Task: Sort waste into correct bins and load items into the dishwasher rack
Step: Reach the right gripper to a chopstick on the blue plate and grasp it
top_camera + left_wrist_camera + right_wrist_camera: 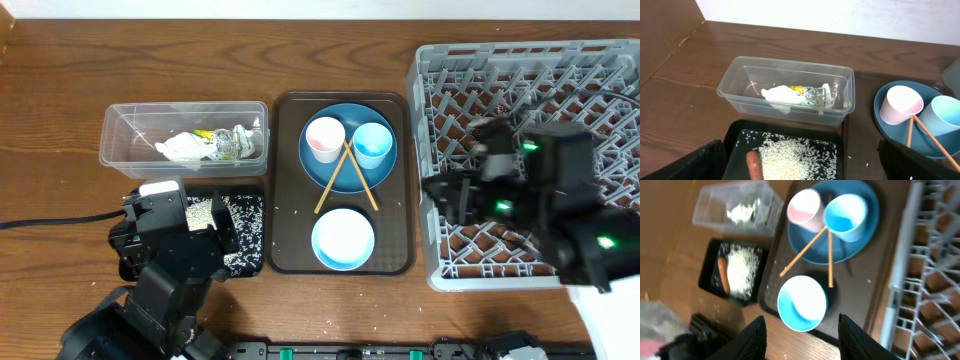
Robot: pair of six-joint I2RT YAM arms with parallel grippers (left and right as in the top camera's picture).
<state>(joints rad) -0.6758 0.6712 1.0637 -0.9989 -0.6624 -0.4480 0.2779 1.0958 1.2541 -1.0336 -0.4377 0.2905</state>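
The clear tub (735,80) holds crumpled white paper (780,94), a yellow-green packet (799,90) and foil wrapper (815,96). In front of it the black tray (735,137) holds rice (790,155) and an orange-brown sausage (754,165). My left gripper (800,165) hangs open above that tray, holding nothing. On the dark-blue plate (315,165) stand a pink cup (325,138) and a light-blue cup (372,144), with chopsticks (335,185) crossed against them. The pale-blue bowl (802,302) sits nearer. My right gripper (800,340) is open and empty above the grey rack's (450,80) left edge.
Plate, cups, chopsticks and bowl all rest on a brown serving tray (285,180) between the bins and the rack. A few rice grains lie loose on the wooden table (60,120). A black cable (50,222) runs in from the left.
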